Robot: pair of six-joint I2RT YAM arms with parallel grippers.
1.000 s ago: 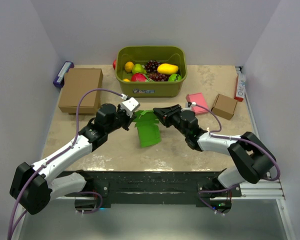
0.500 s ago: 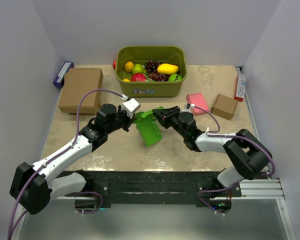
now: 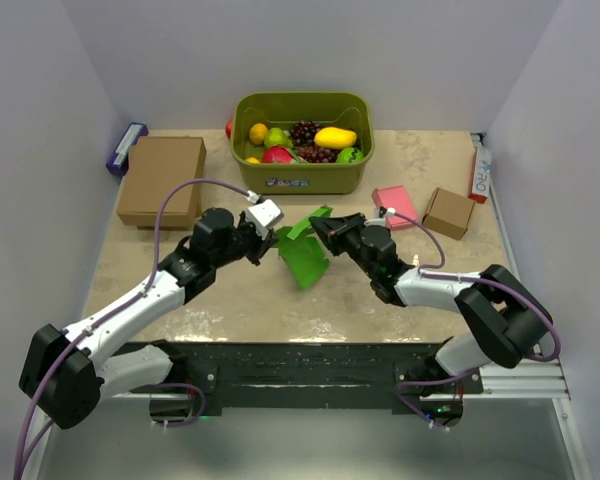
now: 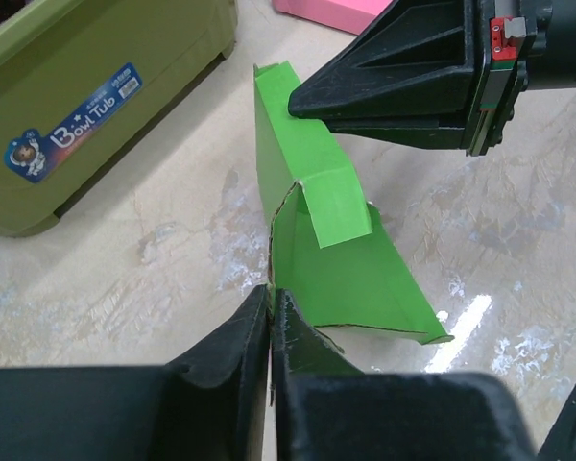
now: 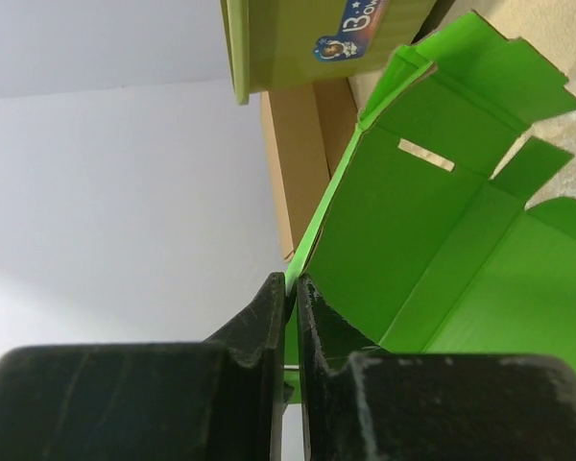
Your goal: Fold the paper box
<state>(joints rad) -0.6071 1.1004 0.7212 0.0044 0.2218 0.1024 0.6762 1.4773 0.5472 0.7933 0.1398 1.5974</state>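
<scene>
the paper box [image 3: 305, 260] is held half opened above the middle of the table [image 3: 230, 310], just in front of the olive fruit tub [image 3: 302, 180], one wall raised and its flaps loose; the left gripper [image 4: 270, 305] pinches a lower edge, fingers almost together on the card; the right gripper [image 5: 291, 288] nips the upright wall's edge, equally narrow; this looks like the erecting step; next, i judge, one arm must hold firm while the other turns a flap inward along its crease, gently, since thin card buckles
</scene>
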